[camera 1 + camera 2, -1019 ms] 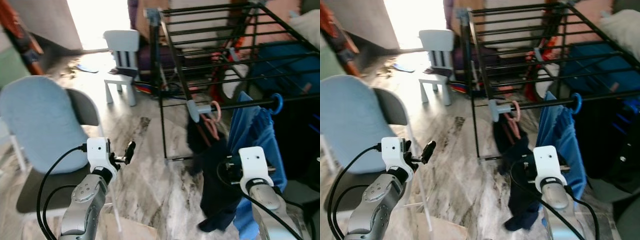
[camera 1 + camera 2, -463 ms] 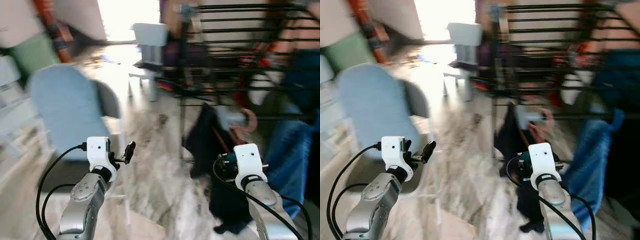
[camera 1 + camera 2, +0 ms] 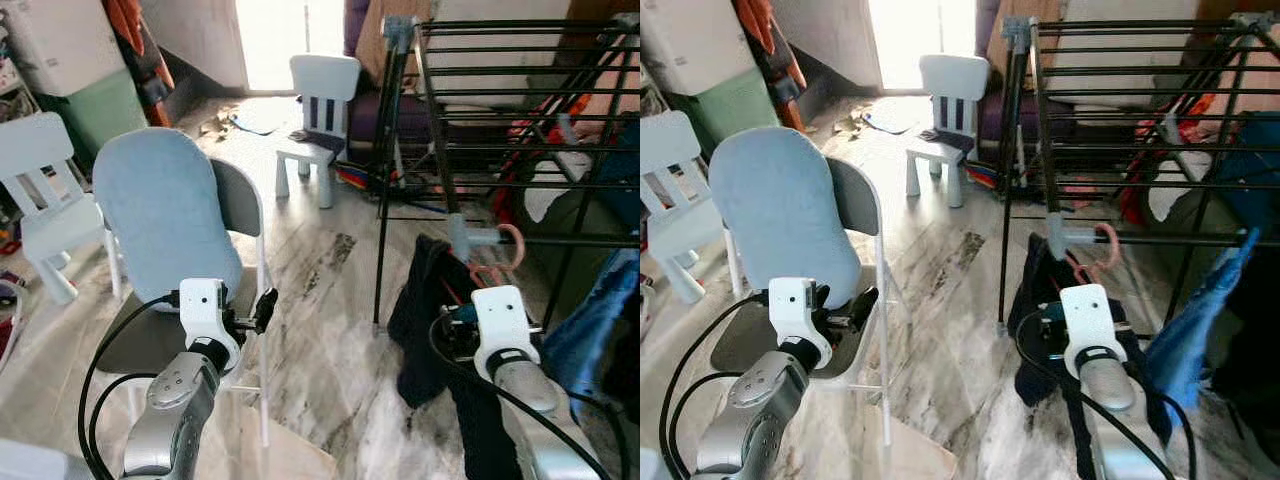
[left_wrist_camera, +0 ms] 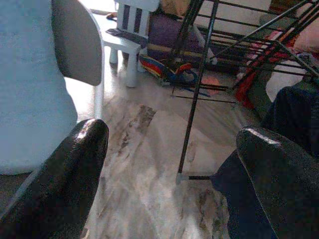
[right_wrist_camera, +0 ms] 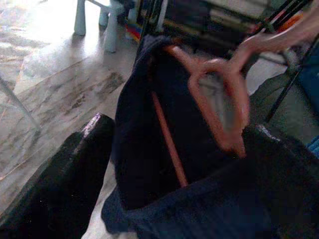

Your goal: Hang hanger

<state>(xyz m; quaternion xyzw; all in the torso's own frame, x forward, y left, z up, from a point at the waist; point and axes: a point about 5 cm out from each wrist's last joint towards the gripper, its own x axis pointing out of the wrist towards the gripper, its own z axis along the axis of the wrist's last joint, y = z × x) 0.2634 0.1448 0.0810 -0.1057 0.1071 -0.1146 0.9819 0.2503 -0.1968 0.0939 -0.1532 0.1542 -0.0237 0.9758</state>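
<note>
The left tool is released, its two black fingers spread wide with nothing between them; it just hovers over the marble floor by the front edge of the grey folding chair, which has a light blue cushion leaning against its backrest; the right tool is spread wide too, with the dark navy garment and its hanger sitting in the gap between the fingers; can't really tell if the fingers are actually touching the cloth, in the wrist view they look set apart on either side of it.

The salmon-pink plastic hanger has its hook curled up near the lower front rail of the black metal drying rack, next to a grey plastic joint on that rail; its pink stem runs down inside the navy garment, which droops from it toward the floor at the rack's front corner; whether the hook is really over the rail or only beside it, I can't make out.

A blue cloth hangs further along the same rail toward the right edge; a small white kids' chair stands on the floor beyond the rack's left legs, another white one near the left edge.
</note>
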